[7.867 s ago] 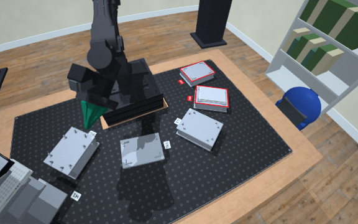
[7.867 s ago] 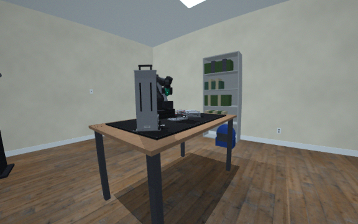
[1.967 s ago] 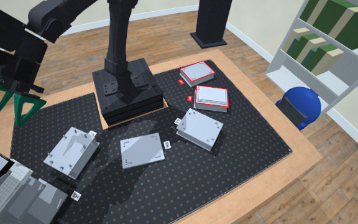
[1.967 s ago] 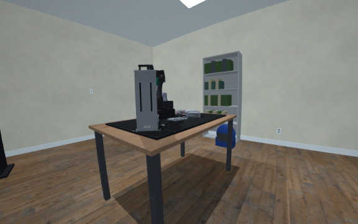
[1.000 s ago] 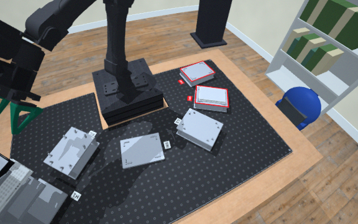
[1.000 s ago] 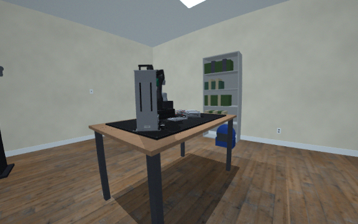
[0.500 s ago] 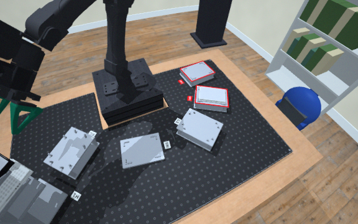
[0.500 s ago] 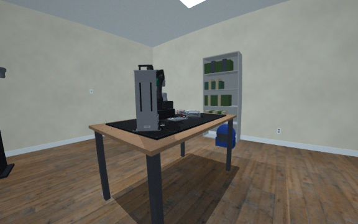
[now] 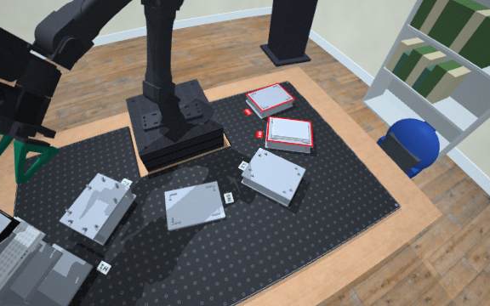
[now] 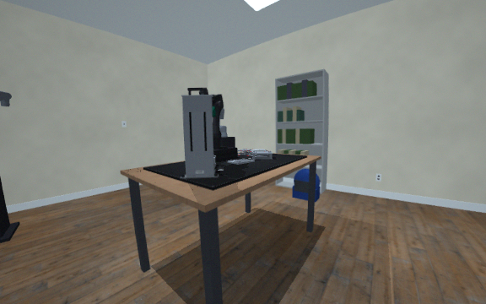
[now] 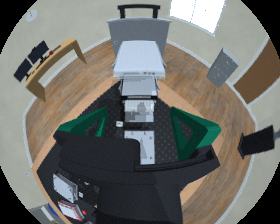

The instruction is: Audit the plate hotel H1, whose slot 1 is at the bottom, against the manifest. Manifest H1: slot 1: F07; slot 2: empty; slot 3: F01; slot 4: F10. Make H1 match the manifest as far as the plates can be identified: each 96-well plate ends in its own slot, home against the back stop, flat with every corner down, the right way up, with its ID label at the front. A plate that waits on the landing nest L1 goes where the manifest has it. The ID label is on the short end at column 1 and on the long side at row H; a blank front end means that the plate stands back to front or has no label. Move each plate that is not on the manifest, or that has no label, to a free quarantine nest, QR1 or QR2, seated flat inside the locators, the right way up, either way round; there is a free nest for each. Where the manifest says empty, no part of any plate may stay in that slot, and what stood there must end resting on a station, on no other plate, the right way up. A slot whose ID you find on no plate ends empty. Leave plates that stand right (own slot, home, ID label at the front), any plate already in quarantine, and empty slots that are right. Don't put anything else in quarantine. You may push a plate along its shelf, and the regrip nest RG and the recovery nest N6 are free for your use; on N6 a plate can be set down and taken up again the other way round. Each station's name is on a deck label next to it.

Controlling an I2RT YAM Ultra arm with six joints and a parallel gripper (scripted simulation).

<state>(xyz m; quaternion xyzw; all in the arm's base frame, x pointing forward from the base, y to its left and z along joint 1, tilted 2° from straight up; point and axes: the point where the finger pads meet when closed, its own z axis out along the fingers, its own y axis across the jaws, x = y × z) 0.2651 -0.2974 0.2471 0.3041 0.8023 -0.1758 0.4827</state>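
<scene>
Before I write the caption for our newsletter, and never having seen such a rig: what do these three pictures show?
A single black robot arm stands bolted to a table. One picture looks down from above, one across the room, and one from the arm's wrist.

Its claw, with green fingers, is wide open and holds nothing.

On the black mat lie grey holders for lab plates. Two have red rims: the farther nest looks bare, the nearer nest carries a plate. The grey tower is a plate rack; the wrist view looks at it from the front.

A white bookshelf stands beside a blue bin.
</scene>
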